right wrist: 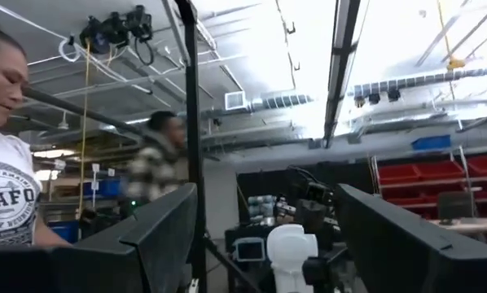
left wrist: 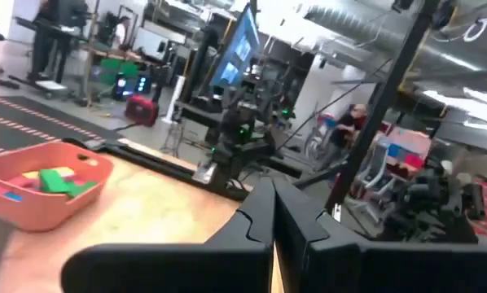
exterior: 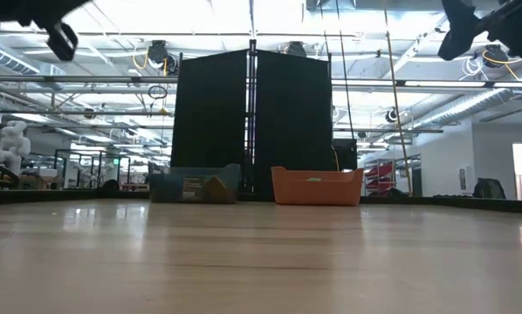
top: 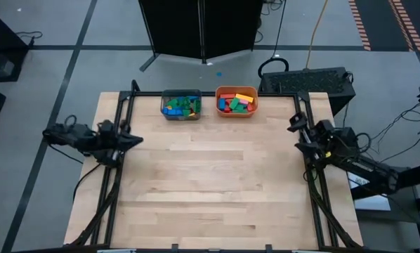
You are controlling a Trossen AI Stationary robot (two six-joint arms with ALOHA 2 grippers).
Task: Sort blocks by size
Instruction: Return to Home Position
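Observation:
The blocks lie in two bins at the table's far edge. A grey bin [top: 163, 105] holds mostly green and blue blocks [top: 182, 107]. An orange bin [top: 254, 102] holds red, yellow and green blocks [top: 236, 102]; the left wrist view shows it too, as the orange bin [left wrist: 72, 191]. My left gripper [top: 135, 139] hangs shut over the table's left edge, raised above the top, and holds nothing. My right gripper [top: 294, 126] is over the right edge, also raised and tilted upward. Its fingers [right wrist: 158, 236] stand wide apart with nothing between them.
The bare wooden tabletop [top: 210, 183] stretches between the two arms. Black frame rails [top: 119, 169] run along the table's left and right sides. A black partition [exterior: 252, 122] stands behind the bins. People [right wrist: 7, 179] are in the room beyond the table.

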